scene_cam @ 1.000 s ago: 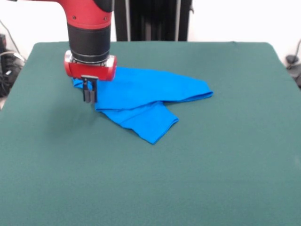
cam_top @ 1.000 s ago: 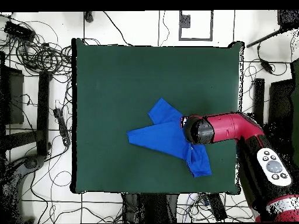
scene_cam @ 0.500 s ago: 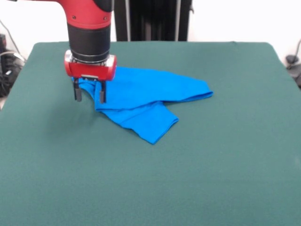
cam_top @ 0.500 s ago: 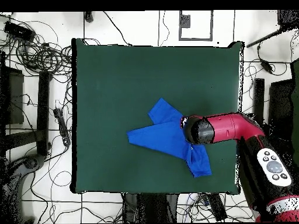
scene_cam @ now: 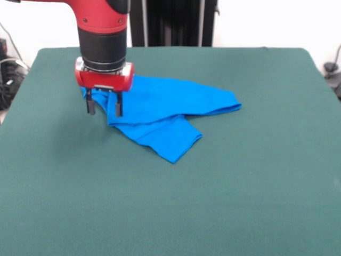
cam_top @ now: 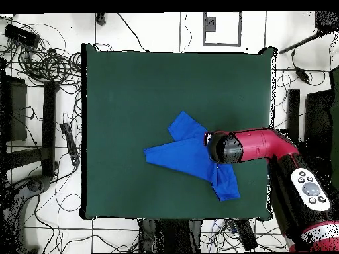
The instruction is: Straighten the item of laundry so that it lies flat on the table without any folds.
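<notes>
Lying crumpled on the dark green table (scene_cam: 256, 176), the bright blue T-shirt (scene_cam: 165, 109) is seen plain side up; no print or lettering is shown. In the front view it is spread as a long band from the picture's left toward a rounded end at the right, with a second folded flap coming out from under it and pointing toward the near side, ending in a corner. Folds and overlapped layers are plainly visible, so the cloth is not flat. In the overhead view the shirt (cam_top: 189, 155) is placed a little right of the table's (cam_top: 132, 86) middle and toward the bottom edge, with one pointed end reaching left, one lobe upward and one down toward the table's bottom edge.

At the shirt's left end in the front view, the gripper (scene_cam: 104, 106) is held upright just over the cloth's edge. Its two dark fingers (scene_cam: 91, 105) are spread apart, with nothing pinched between them; whether the tips touch the fabric cannot be told. Above them the red wrist and black cylinder of the arm (scene_cam: 102, 37) are seen. In the overhead view the arm (cam_top: 255, 147) is reached in from the right, and the gripper itself is hidden beneath it.
</notes>
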{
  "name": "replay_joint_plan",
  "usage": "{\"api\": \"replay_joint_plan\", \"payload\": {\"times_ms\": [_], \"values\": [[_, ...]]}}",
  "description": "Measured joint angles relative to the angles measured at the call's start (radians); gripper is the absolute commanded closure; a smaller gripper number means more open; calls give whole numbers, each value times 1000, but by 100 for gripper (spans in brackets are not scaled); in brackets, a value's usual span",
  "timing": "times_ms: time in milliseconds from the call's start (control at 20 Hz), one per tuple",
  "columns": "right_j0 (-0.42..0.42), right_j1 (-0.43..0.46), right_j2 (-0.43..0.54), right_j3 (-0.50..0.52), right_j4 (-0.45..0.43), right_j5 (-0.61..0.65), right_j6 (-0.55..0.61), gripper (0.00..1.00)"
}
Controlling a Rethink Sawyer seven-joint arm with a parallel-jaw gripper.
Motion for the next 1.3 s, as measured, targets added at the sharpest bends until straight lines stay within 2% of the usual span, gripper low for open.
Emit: {"api": "replay_joint_plan", "payload": {"times_ms": [950, 1000, 1300], "values": [[34, 59, -38, 0, 1, -69, 0, 0], [35, 60, -39, 1, 8, -79, 0, 100], [44, 59, -43, 4, 15, -84, 0, 100]]}}
